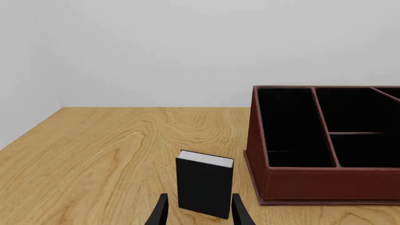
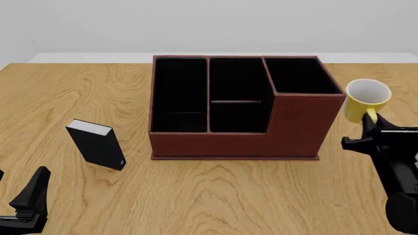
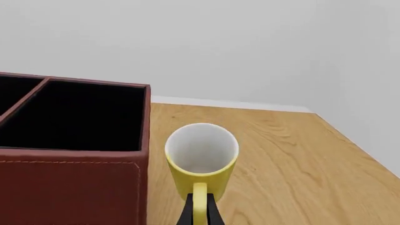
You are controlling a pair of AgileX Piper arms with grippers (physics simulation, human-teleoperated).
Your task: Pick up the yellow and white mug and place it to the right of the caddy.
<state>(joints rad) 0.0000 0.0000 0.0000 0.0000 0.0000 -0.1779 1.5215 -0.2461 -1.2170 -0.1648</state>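
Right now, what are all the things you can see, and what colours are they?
mug: one, yellow outside and white inside, upright just right of the caddy, handle between the right gripper's fingers.
caddy: one, dark reddish-brown with black compartments, middle of the table, taller section at its right end.
small box: one, black with a white top, standing left of the caddy.
table: one, light wood.
left gripper: one, black, open, near the small box.
right gripper: one, black, closed on the mug's handle.
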